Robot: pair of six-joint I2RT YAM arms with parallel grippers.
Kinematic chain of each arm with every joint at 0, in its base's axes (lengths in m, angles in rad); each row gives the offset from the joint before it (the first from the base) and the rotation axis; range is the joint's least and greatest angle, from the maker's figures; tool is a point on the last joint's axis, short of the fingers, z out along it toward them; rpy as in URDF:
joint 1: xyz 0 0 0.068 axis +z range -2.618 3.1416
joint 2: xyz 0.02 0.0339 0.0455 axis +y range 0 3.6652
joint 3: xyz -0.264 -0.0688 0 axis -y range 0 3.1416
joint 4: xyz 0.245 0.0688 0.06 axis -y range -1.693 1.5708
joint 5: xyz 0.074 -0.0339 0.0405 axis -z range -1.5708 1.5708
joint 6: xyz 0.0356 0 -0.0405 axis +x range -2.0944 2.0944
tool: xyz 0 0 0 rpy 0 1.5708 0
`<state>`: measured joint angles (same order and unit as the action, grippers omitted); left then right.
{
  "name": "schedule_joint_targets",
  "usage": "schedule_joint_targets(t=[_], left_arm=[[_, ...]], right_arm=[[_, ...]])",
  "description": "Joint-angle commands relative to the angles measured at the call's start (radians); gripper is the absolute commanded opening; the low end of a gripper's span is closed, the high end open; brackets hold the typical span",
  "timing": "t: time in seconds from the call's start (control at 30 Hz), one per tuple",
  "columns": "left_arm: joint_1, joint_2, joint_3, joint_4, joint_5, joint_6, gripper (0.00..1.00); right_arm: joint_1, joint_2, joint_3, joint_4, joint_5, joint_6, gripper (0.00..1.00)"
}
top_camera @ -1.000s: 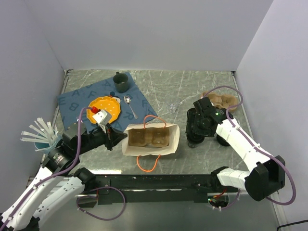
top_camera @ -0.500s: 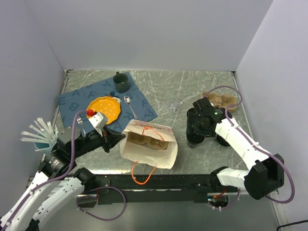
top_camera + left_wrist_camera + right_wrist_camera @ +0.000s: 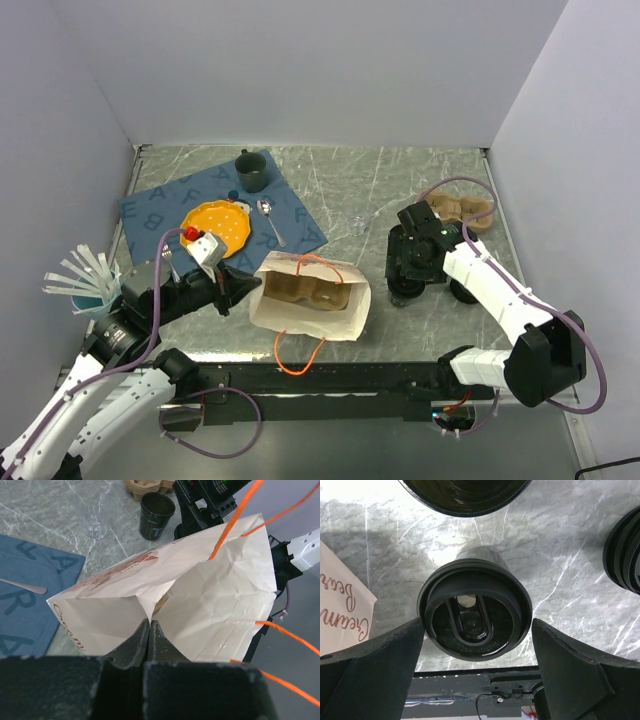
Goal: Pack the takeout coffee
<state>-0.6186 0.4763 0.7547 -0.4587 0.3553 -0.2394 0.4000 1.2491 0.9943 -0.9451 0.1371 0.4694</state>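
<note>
A white paper bag (image 3: pixel 335 318) stands at the table's middle with a brown pulp tray (image 3: pixel 305 292) inside it. My left gripper (image 3: pixel 250 285) is shut on the bag's left rim (image 3: pixel 145 605), its tips (image 3: pixel 149 622) pinching the paper. In the right wrist view a dark takeout cup with a black lid (image 3: pixel 472 615) sits between the wide-open fingers of my right gripper (image 3: pixel 477 630), which hangs over it (image 3: pixel 408 268). An open dark cup without a lid (image 3: pixel 156 516) stands just behind. A black lid (image 3: pixel 625 550) shows at the right.
A second pulp tray (image 3: pixel 460 210) lies at the back right. A small clear glass (image 3: pixel 357 225) stands beside the blue placemat (image 3: pixel 150 205), which carries an orange plate (image 3: pixel 215 225), a spoon (image 3: pixel 270 220) and a green mug (image 3: pixel 251 170). White strips in a blue cup (image 3: pixel 80 280) stand far left.
My left gripper has pulled the bag's rim, tilting the bag and shifting its mouth. The right gripper's fingers have spread slightly wider over the lidded cup.
</note>
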Motion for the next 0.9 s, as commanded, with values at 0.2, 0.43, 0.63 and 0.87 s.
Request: schedule_joint_targets(t=[0.2, 0.43, 0.63, 0.87], left_arm=[[-0.003, 0.03, 0.024, 0.038, 0.019, 0.02, 0.01], [-0.001, 0.047, 0.038, 0.025, 0.01, 0.006, 0.01], [-0.001, 0.048, 0.072, -0.011, -0.006, -0.035, 0.01], [-0.003, 0.033, 0.07, -0.006, -0.022, -0.047, 0.01]], right_arm=[[-0.006, 0.006, 0.0, 0.042, -0.002, -0.015, 0.92], [-0.004, 0.023, 0.004, 0.046, -0.001, -0.029, 0.88], [-0.006, 0.026, 0.001, 0.049, -0.005, -0.043, 0.79], [-0.006, 0.016, -0.002, 0.046, -0.007, -0.063, 0.64]])
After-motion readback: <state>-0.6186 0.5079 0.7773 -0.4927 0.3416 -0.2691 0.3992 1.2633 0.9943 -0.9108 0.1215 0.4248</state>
